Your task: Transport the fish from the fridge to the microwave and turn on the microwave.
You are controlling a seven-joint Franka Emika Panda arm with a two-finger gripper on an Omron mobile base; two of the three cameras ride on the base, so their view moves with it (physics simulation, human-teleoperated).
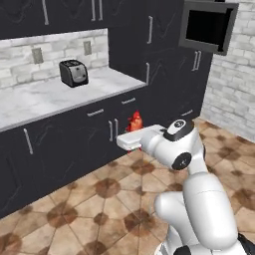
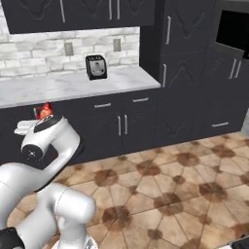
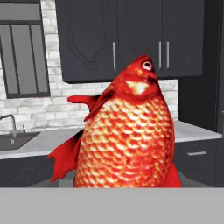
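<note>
The red-orange fish [image 3: 127, 140] stands upright close in front of the hand camera, head up, and hides the fingertips. From the left base view the fish [image 1: 135, 120] sticks up out of my gripper [image 1: 133, 128], which is shut on it at the end of the white hand, held in the air in front of the dark lower cabinets. In the right base view the fish [image 2: 45, 110] shows above the wrist at the gripper [image 2: 43, 116]. The microwave [image 1: 206, 25] is built into the tall dark cabinets at the upper right, and its dark window [image 2: 233, 26] shows. The fridge is out of view.
A toaster [image 1: 73, 72] stands on the pale marble counter [image 1: 45, 99] below a brick backsplash. Dark cabinets [image 2: 121, 126] line the wall. A sink [image 3: 15, 140] and a window [image 3: 24, 57] appear in the hand view. The tiled floor [image 1: 99, 199] lies around the base.
</note>
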